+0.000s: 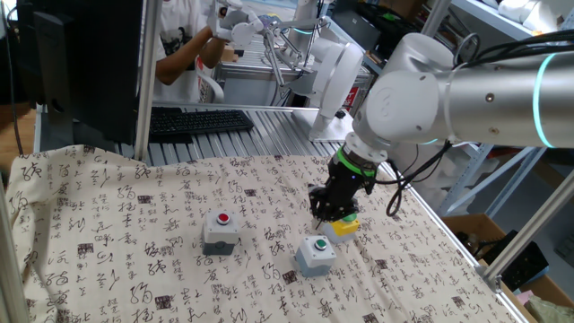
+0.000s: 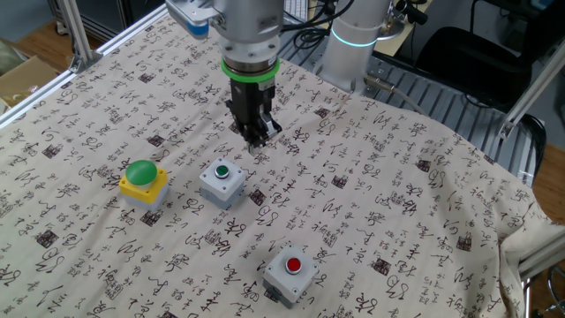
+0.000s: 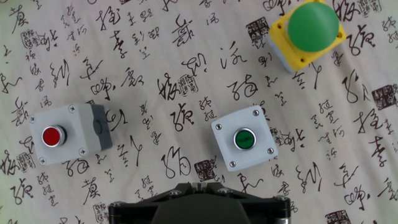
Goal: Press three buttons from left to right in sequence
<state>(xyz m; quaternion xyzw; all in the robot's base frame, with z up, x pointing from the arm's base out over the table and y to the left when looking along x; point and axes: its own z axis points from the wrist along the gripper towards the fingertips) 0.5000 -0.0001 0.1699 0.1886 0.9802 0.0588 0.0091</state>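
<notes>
Calligraphy-print cloth point(image 2: 424, 185) covers my surface. Fingers point(image 2: 256, 141) hang clenched above it, holding nothing. Yellow box point(image 2: 144, 184), green-button box point(image 2: 222, 183) and red-button box point(image 2: 291, 272) sit in a triangle, apart.

Table covered w/ a cloth point(image 1: 134, 242) printed in black calligraphy. Grey box w/ red button point(image 1: 221, 231) is set left-centre on it; grey box w/ green button point(image 1: 316, 254) lies to its right, nearer the camera. Yellow box point(image 1: 345, 227) is partly hidden behind the gripper point(image 1: 325, 215), which is pointed down well above the cloth, fingers shut. A keyboard point(image 1: 197, 121) is seen behind the table.
</notes>
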